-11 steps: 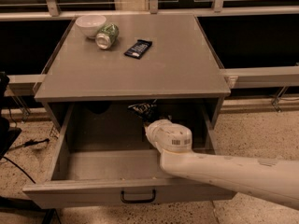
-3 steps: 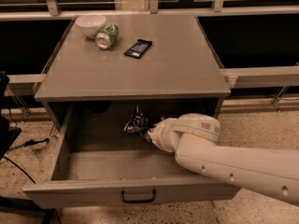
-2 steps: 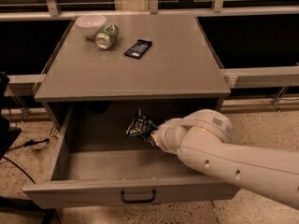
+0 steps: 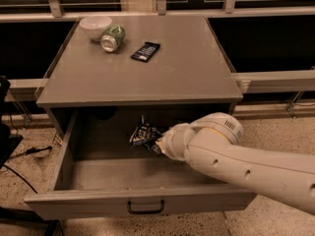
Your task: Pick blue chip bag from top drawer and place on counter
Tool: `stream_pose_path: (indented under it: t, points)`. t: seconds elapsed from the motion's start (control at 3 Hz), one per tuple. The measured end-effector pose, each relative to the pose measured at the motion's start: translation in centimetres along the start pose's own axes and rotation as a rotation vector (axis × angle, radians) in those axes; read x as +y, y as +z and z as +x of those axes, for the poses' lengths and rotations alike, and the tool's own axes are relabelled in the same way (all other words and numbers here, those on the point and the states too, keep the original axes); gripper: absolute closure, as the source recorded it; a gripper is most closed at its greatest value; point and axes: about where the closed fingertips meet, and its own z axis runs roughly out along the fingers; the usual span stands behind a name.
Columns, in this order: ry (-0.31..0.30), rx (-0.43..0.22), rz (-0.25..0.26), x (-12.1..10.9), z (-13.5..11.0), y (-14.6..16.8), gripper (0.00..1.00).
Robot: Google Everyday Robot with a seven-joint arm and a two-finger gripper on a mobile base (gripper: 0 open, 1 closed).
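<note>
**Bag's in the grip, now don't snag it on the way out**

The step right now looks like the lift-out. The end effector [image 4: 158, 144] is down inside the top drawer [image 4: 142, 200], towards the back and right of centre. The blue chip bag [image 4: 143, 134] sticks out from its tip to the left.

The bag looks like it's up off the drawer floor rather than lying on it. So I'd say the end effector is closed on the bag's right edge, pinching crumpled foil. The wrist blocks the actual pinch, so I can't see how much gap is left or how deep the bite goes.

How I'd do this bit:
- The front lip of the worktop [image 4: 182, 68] hangs right over the back half of the drawer, and the bag sits pretty much under it. Going straight up risks clipping that edge, so I'd pull back towards the drawer front first and only then rise.
- Foil is slippery and an edge grip is iffy, so keep it slow with no jerks.
- For the drop, the front and right side of the worktop looks like bare grey surface. The white bowl [image 4: 95, 26], green can [image 4: 112, 38] and dark bar wrapper [image 4: 146, 51] all sit at the back, left to centre, so stay well apart from them.
- Get the bag fully over the surface before letting go, not half over the edge.
</note>
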Motion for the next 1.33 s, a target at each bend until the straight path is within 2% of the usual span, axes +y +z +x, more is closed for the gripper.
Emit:
stream_pose_path:
  t: [0.33, 0.67, 1.0, 1.33]
  points:
    - [0.014, -0.004, -0.058, 0.7, -1.1, 0.2, 1.00]
    - [0.105, -0.004, -0.167, -0.2, -3.0, -2.5, 1.00]
    - [0.034, 0.012, -0.239, -1.0, -3.7, -5.2, 1.00]
    - [-0.110, 0.037, -0.277, -1.9, -4.1, -8.4, 1.00]
